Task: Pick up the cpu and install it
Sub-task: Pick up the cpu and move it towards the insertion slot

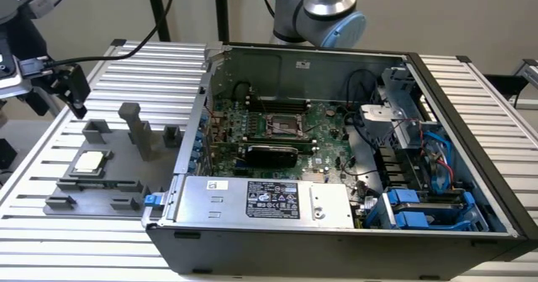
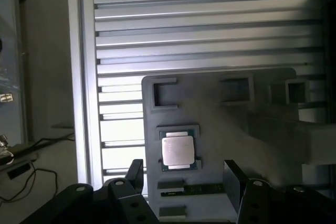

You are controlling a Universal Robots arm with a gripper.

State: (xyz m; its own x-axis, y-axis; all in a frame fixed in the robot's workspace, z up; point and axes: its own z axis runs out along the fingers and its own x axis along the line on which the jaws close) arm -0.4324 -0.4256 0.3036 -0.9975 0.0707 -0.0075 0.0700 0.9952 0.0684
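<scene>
Now your cpu (image 2: 178, 149) lies flat, plate up, square to the edges of the fixture (image 2: 220, 129); gripper (image 2: 184, 177) above it, jaws spread, empty.

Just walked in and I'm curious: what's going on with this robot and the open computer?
The robot's gripper hangs open over the cpu, which lies flat in a pocket of the grey fixture plate beside the open computer case. Nothing is held; the cpu has not been picked up yet. The motherboard socket in the case looks unfilled.
</scene>
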